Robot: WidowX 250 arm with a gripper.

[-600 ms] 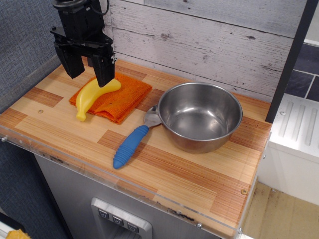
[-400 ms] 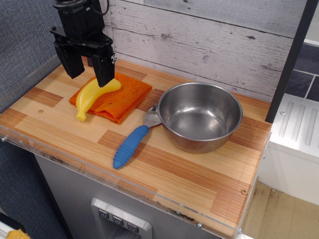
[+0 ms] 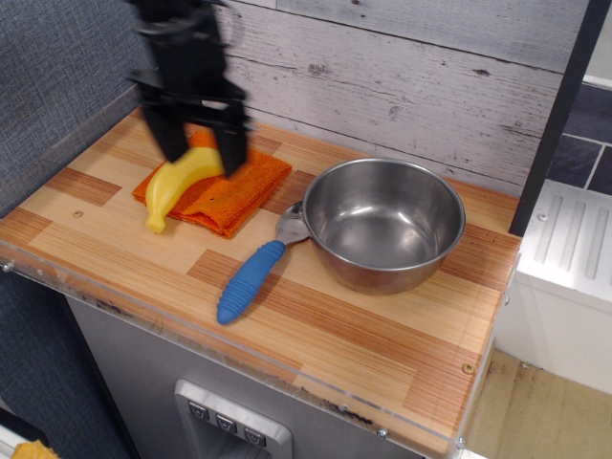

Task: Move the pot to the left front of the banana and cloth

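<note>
Now your gripper hangs spread and blurred above the banana on the cloth, holding nothing. The pot sits well apart at right on the desk, against the spoon.

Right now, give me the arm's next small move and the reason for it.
Probably carry the gripper right toward the pot. Its fingers are spread and empty above the banana and cloth, while the pot sits untouched to the right, beside the spoon.
</note>
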